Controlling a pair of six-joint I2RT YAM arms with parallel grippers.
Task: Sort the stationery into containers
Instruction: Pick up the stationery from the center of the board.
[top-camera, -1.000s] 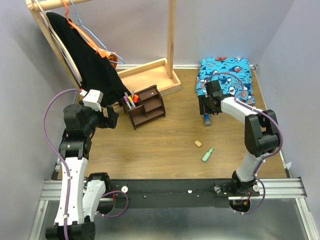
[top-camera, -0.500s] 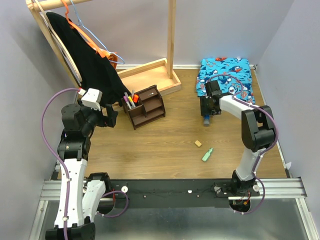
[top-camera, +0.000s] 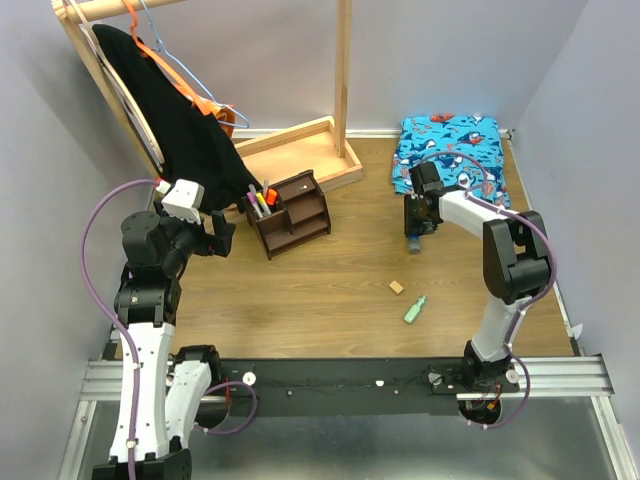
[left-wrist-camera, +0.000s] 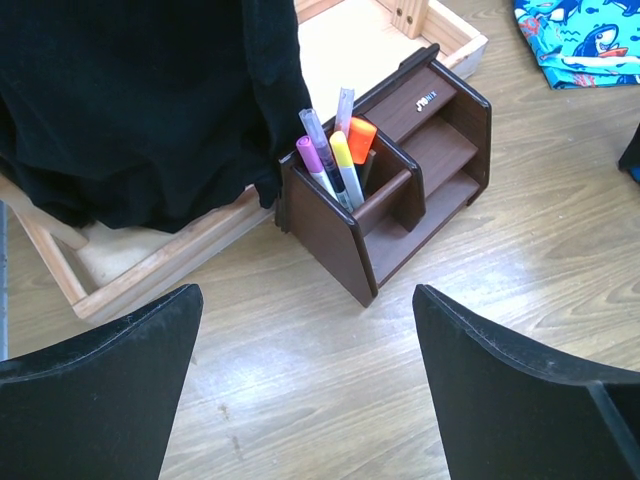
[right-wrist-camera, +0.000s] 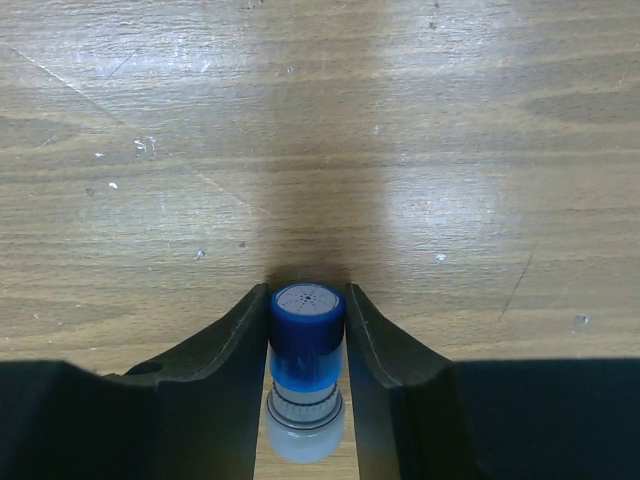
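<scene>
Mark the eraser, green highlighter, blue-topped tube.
eraser (top-camera: 397, 287): top view, its top face.
green highlighter (top-camera: 414, 310): top view, mid-barrel.
blue-topped tube (right-wrist-camera: 307, 315): right wrist view, blue cap.

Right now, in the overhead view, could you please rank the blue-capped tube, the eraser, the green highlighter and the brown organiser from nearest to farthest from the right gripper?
1. blue-capped tube: clamped between the fingers of the right gripper.
2. eraser: on the wood, towards the arm bases and slightly left.
3. green highlighter: just past the eraser, closer to the bases.
4. brown organiser: well off to the left.
</scene>
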